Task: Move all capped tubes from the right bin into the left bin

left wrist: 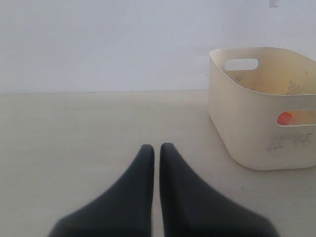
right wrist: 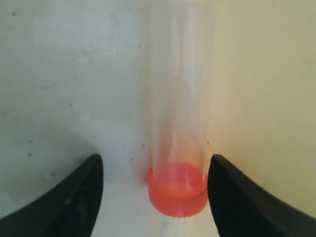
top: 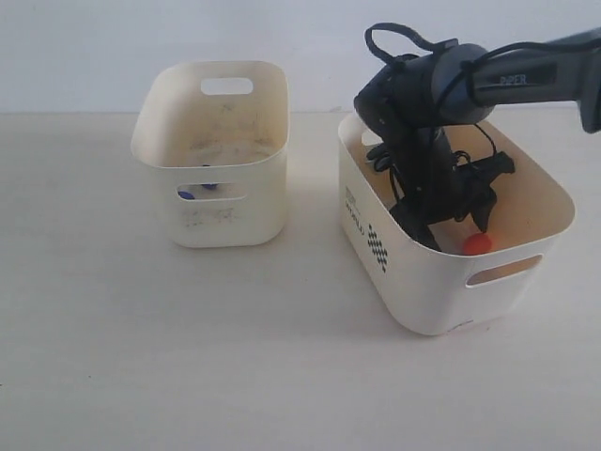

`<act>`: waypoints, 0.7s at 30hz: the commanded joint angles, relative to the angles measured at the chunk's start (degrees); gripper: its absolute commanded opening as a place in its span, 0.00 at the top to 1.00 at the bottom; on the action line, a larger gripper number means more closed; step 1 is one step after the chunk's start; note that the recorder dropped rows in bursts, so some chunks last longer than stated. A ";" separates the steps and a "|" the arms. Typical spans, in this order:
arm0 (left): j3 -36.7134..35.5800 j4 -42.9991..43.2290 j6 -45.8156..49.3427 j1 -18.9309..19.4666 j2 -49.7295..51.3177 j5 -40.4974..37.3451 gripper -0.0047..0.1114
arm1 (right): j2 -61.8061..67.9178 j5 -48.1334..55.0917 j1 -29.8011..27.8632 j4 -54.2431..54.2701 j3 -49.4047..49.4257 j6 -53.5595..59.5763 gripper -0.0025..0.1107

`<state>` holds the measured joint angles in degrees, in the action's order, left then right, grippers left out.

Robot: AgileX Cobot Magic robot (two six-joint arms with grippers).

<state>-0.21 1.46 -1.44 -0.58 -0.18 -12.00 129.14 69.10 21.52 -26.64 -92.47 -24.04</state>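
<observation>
The right arm point(top: 526, 80) comes in from the far right, bends at the wrist and drops steeply into the right bin point(top: 376, 202). Loose black cables point(top: 399, 38) loop above its top. The right gripper point(top: 454, 225) sits low inside the bin, towards the near right wall. Its fingers point(right wrist: 74, 197) are spread wide, one on either side of an orange-capped tube point(right wrist: 180, 113). There is a clear gap on the left side only, so they have hold of nothing.

The tube is clear plastic and straight-sided, with a ribbed orange screw cap point(right wrist: 177, 195) at the end nearest the wrist. Its body runs away from the cap over the pale inside of the bin. I cannot tell whether it lies flat or leans on the wall. From across the room only the cap shows, just inside the near right wall by the handle slot and close to the fingertips.

The left gripper point(left wrist: 154, 150) is held well above the bare table point(left wrist: 74, 148), some way off from the left bin point(left wrist: 237, 123). Its fingers are drawn together with only a thin slit between them, and nothing is in them.

The left bin is smudged grey and stands left of the right bin, apart from it. Two blue caps point(top: 186, 194) show through its near slot. From the left wrist, another orange cap point(left wrist: 285, 118) shows through a slot.
</observation>
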 commanded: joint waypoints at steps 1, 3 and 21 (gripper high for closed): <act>0.21 -0.36 -0.56 0.02 0.18 0.39 0.92 | 1.97 0.26 -0.40 1.09 0.50 0.65 0.46; 0.21 -0.36 -0.56 0.02 0.18 0.39 0.92 | 1.97 0.26 -0.40 1.09 0.50 0.65 0.51; 0.21 -0.36 -0.56 0.02 0.18 0.39 0.92 | -0.31 0.76 -0.40 0.26 0.50 0.08 0.98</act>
<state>-0.21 1.46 -1.44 -0.58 -0.18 -12.00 129.87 70.82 21.32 -28.54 -92.45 -23.22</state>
